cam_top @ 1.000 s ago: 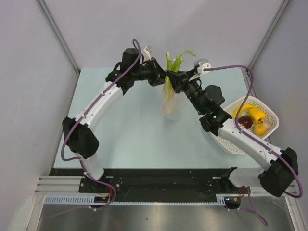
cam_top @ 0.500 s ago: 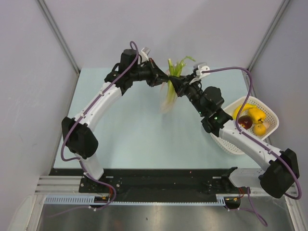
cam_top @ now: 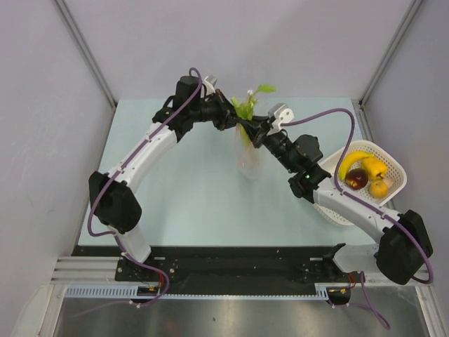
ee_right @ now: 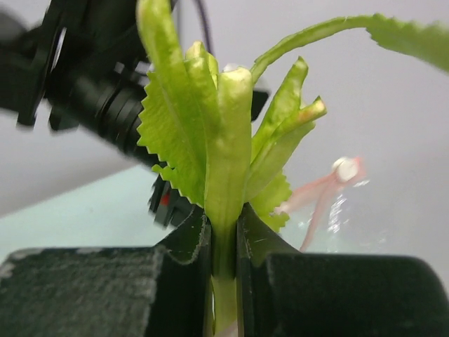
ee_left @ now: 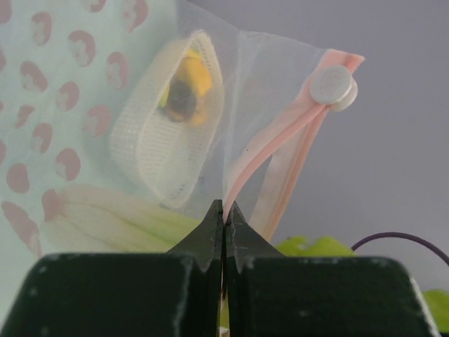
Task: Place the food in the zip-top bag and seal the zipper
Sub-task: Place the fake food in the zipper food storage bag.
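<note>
From above, we see the left gripper (cam_top: 230, 121) pinched together on the top edge of the zip-top bag (cam_top: 248, 160), which hangs limp at upper centre. The right gripper (cam_top: 257, 130) is clamped on the leek (cam_top: 245, 109), whose pale end appears to sit inside the bag while its greens fan above. The banana (cam_top: 353, 158), dark red fruit (cam_top: 358, 178) and orange fruit (cam_top: 379, 188) lie in the white basket (cam_top: 402, 174) at right. We judge that a single pinch point could let the mouth sag shut before the next item arrives. In the left wrist view the jaws meet on thin, glossy film just beside the pink zipper (ee_left: 280, 151) and below its round white slider (ee_left: 333, 86). Film this slick may slip free if the leek drags it down. The bag is clear, crinkled and dotted with pink spots. In the right wrist view the jaws grip a smooth, waxy stalk at lower centre. The stiff, saw-edged leaves stand tall and could foul the zipper track if the leek is not pushed deeper.
</note>
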Robot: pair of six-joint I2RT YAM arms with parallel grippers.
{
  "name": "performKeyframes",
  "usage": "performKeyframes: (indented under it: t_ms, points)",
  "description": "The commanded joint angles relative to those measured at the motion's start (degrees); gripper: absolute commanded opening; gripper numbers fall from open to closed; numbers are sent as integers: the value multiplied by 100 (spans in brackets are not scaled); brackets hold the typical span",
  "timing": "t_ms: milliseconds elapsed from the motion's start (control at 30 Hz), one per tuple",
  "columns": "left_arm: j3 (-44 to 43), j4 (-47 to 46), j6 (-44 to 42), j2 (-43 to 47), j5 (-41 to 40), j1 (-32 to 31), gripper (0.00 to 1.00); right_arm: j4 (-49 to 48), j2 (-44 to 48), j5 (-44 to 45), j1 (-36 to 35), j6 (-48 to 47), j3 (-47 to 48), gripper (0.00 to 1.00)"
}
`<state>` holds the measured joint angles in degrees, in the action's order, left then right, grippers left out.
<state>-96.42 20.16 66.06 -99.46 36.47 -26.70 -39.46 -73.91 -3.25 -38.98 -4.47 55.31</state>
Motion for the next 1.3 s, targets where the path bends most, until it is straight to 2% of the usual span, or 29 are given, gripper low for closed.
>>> performKeyframes:
  t_ms: [0, 167, 233, 267, 367, 467, 567, 700, 733, 767, 867, 1033, 1267]
  points:
    - [27, -206, 434, 392, 167, 59, 0, -344, 157, -992, -57, -1029, -467, 0]
    - [150, -215, 539, 480, 229, 112, 0, 96, 263, -951, -48, -995, -583, 2]
    - [211, -223, 557, 489, 255, 138, 0, 211, 298, -845, -48, -837, -583, 21]
    - [229, -215, 566, 489, 256, 147, 0, 246, 342, -792, -57, -697, -565, 35]
    - [282, -153, 566, 489, 238, 174, 1, 465, 561, -529, -74, -293, -355, 57]
    - [299, -127, 557, 498, 221, 174, 0, 1202, 772, -134, -83, 16, 102, 68]
    - [299, -74, 548, 489, 176, 174, 0, 2168, 1018, -62, 39, 420, 453, 73]
    - [308, -74, 592, 471, 106, 165, 0, 3408, 1282, -290, 259, 1095, 639, 75]
    - [300, -74, 592, 445, 97, 165, 0, 3567, 1309, -386, 425, 1280, 665, 73]
    - [282, -48, 583, 445, 63, 156, 0, 3890, 1309, -466, 496, 1456, 726, 66]
    - [194, -4, 539, 410, 1, 95, 0, 4524, 1152, -764, 909, 2133, 832, 59]
    - [106, 23, 434, 366, -87, -2, 0, 4544, 835, -1143, 1252, 2880, 1034, 50]
    - [36, 84, 285, 331, -184, -125, 0, 4298, 439, -1205, 1288, 3136, 1254, 45]
